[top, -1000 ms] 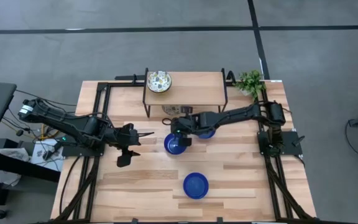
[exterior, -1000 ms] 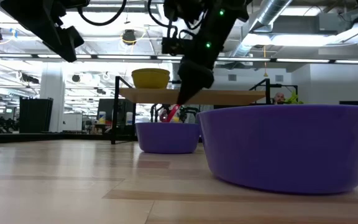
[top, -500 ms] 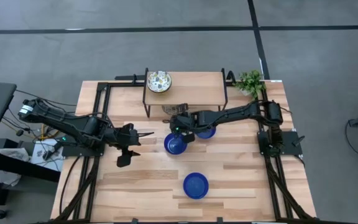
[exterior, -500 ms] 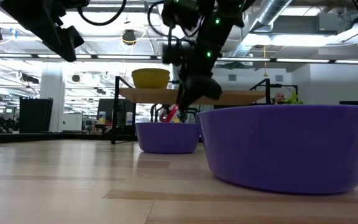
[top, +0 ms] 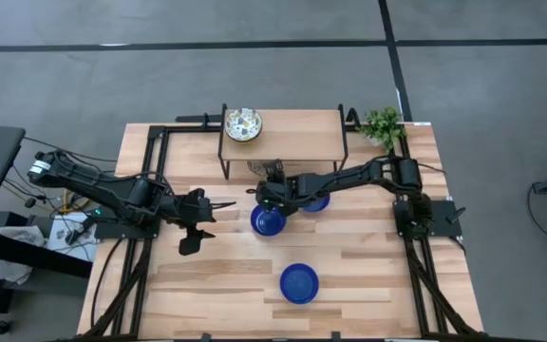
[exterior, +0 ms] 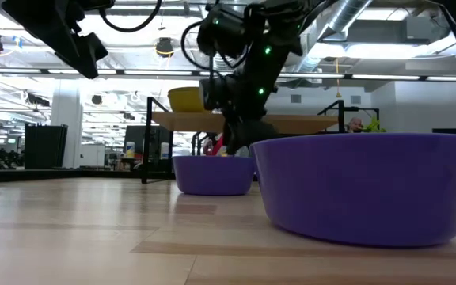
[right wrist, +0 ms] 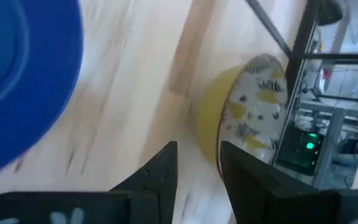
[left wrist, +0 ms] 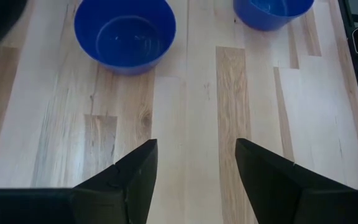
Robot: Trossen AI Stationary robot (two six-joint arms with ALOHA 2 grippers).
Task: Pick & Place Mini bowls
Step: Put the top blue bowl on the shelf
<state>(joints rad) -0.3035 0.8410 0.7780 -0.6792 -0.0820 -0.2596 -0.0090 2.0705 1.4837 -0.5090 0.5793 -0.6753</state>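
Observation:
Three cobalt blue mini bowls stand on the table: one in the middle [top: 268,220], one [top: 315,201] partly under my right arm, and one near the front [top: 299,283]. A floral bowl [top: 243,124] sits on the shelf top. Another floral bowl with a yellow outside [right wrist: 244,118] lies under the shelf. My right gripper [right wrist: 199,163] [top: 266,190] is open, low at the shelf's front edge, with its fingertips just short of that bowl's rim. My left gripper [left wrist: 194,165] [top: 205,220] hangs open over the table's left part.
The wooden shelf [top: 297,133] on dark metal legs stands at the far edge, and its leg [right wrist: 303,43] is close to my right gripper. A small green plant [top: 383,124] sits at the far right corner. Bare wood [top: 207,285] lies at the near left.
My right gripper has moved from above the middle blue bowl toward the far edge, going lower and tipping in under the shelf's front edge, toward the yellow floral bowl. The bowls have stayed where they were.

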